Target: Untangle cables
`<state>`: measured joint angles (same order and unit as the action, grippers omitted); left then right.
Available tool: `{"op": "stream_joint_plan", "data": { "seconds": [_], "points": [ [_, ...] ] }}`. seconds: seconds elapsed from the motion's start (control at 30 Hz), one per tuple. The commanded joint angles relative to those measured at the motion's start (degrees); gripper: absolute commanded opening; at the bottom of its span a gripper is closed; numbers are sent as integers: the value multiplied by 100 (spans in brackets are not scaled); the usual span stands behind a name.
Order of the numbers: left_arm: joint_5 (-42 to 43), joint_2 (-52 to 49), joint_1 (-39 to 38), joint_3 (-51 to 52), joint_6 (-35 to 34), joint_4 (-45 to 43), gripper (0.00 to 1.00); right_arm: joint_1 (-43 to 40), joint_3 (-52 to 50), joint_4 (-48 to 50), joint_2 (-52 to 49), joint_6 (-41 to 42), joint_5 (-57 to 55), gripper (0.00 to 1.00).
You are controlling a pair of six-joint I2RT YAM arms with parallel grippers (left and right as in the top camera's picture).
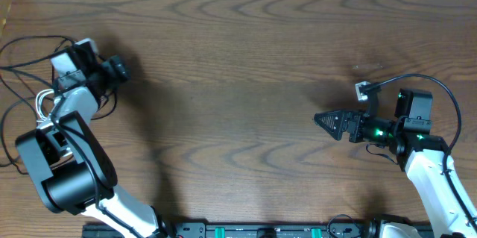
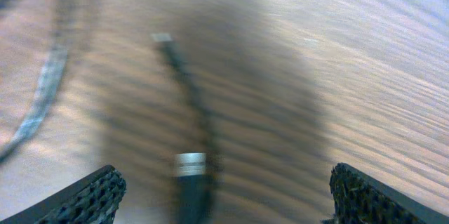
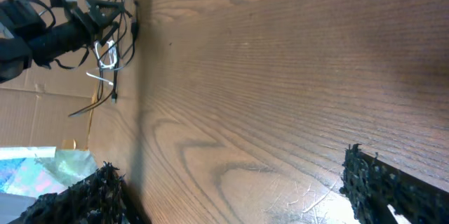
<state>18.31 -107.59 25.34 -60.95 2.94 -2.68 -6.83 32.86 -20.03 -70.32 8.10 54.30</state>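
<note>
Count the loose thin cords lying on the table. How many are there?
2. A black cord loops at far left, beyond the left arm; a white cord lies bunched beside that arm's wrist. The arm covers part of the pile, so another may be hidden.

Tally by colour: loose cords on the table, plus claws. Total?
black cord: 1
white cord: 1
claws: 2 (left claw, right claw)
Total: 4
</note>
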Motion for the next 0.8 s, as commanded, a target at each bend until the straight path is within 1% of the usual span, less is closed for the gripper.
{"op": "stream_joint_plan", "data": {
  "seconds": [0.0, 0.13, 0.27, 0.3, 0.4, 0.47, 0.67, 0.77],
  "points": [
    [699, -50, -249, 17, 238, 2, 94, 17, 22, -17, 68, 22, -2, 99],
    [699, -55, -579, 20, 337, 199, 94, 17, 22, -17, 68, 22, 0, 99],
    [575, -66, -881, 22, 992, 710, 94, 17, 22, -17, 68, 22, 0, 99],
    [426, -74, -940, 33, 1071, 826, 94, 17, 22, -17, 68, 22, 0, 99],
    [-433, -92, -1086, 109, 1073, 1108, 94, 17, 22, -17, 68, 22, 0, 99],
    [-844, -131, -1117, 151, 1075, 1237, 94, 17, 22, -17, 68, 24, 0, 99],
    [-1545, -435, -1071, 162, 1075, 1423, 94, 17, 22, -28, 68, 28, 4, 99],
    [-1582, -629, -1023, 162, 1067, 1412, 94, 17, 22, -63, 68, 94, 4, 99]
  ]
}}
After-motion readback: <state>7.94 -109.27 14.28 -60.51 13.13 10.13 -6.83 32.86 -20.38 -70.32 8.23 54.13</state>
